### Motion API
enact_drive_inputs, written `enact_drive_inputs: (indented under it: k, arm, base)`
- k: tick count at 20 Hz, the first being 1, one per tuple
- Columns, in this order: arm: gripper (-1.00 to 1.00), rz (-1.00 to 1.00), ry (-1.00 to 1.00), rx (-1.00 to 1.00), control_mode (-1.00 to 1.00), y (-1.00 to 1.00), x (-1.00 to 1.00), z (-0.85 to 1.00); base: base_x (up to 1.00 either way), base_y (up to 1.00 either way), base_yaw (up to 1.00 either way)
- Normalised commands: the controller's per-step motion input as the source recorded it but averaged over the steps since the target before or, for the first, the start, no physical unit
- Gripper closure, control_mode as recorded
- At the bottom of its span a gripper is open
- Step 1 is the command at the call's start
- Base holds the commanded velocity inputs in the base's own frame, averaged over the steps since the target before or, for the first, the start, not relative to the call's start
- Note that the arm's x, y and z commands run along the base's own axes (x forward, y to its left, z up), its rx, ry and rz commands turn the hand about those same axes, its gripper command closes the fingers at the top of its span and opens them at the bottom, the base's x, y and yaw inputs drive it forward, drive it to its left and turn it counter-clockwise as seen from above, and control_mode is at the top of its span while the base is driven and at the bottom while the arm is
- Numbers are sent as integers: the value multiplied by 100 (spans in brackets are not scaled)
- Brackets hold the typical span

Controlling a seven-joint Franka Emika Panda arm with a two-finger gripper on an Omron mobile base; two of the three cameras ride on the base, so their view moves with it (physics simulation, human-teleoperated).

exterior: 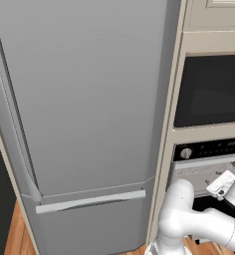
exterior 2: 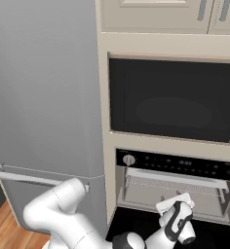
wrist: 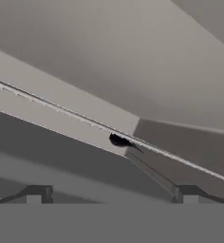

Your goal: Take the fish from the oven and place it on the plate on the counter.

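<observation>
Early stage: reaching into the open oven (exterior 2: 173, 187), nothing picked up yet.

Gripper (wrist: 111, 199) spread wide and empty, aimed along a wire rack (wrist: 85, 121). Small dark shape (wrist: 117, 140) at about 12 o'clock of the fingertips, on the rack (probably the fish, too small to confirm). Still to do: grasp, withdraw, carry to plate.

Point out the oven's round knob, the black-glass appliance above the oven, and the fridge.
knob (exterior 2: 129, 159), right base view, its face.
black-glass appliance (exterior 2: 173, 102), right base view, glass middle.
fridge (exterior: 84, 94), left base view, upper door.
</observation>
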Motion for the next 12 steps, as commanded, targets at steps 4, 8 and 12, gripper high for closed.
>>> enact_drive_inputs:
  k: [4,8,12]
  arm:
    - [-100,-5,-12,0,-100,-10,8,-27]
    - [-100,-4,-20,0,-100,-15,5,-16]
    - [-100,-3,-15,0,-100,-9,9,-27]
  base:
    - [0,0,0]
    - [0,0,0]
    - [0,0,0]
